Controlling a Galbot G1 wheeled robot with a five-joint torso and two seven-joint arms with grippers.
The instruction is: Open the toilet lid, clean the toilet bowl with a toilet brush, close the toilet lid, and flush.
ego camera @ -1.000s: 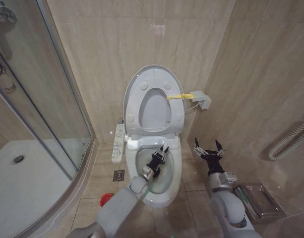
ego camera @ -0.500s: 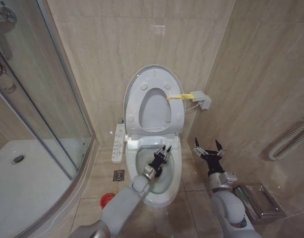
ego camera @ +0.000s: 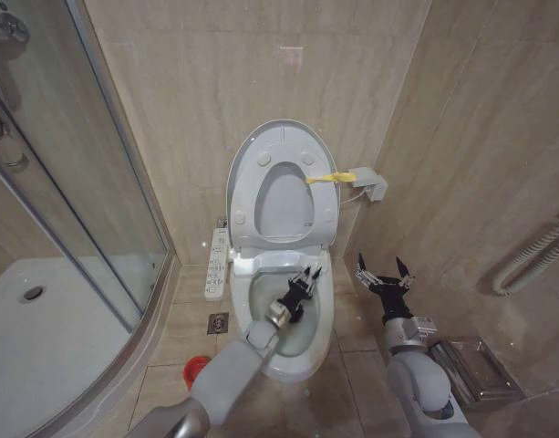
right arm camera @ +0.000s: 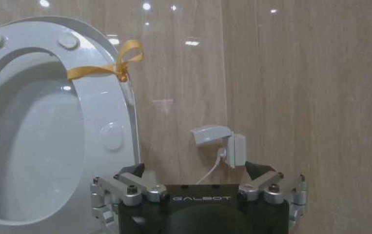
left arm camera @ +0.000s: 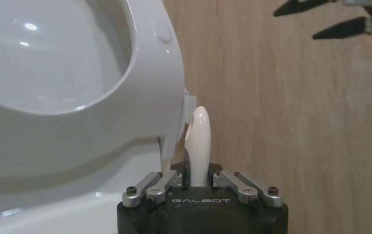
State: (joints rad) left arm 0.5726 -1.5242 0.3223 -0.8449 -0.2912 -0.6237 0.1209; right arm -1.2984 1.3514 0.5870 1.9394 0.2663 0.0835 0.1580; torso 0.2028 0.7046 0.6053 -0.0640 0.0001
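Note:
The toilet lid (ego camera: 284, 203) stands raised against the wall with the ring seat (ego camera: 245, 182) in front of it, and a yellow strap (ego camera: 324, 179) hangs at its right edge. Below it the toilet bowl (ego camera: 302, 358) is open. My left gripper (ego camera: 303, 281) reaches inside the bowl, shut on the toilet brush's white handle (left arm camera: 199, 144). The bristle head is partly hidden. My right gripper (ego camera: 381, 275) hangs open to the right of the bowl, holding nothing. The right wrist view faces the raised lid (right arm camera: 36, 131), the strap (right arm camera: 105, 68) and the right gripper's own spread fingers (right arm camera: 131, 187).
A red round cup holder (ego camera: 196, 368) sits on the floor left of the bowl, near a floor drain (ego camera: 219, 322). A glass shower enclosure (ego camera: 87, 210) fills the left. A wall socket (ego camera: 368, 182) is right of the lid. A metal rack (ego camera: 475, 370) lies by the right wall.
My left gripper has shifted slightly rightward and farther into the bowl with the brush handle. The right arm has stayed still.

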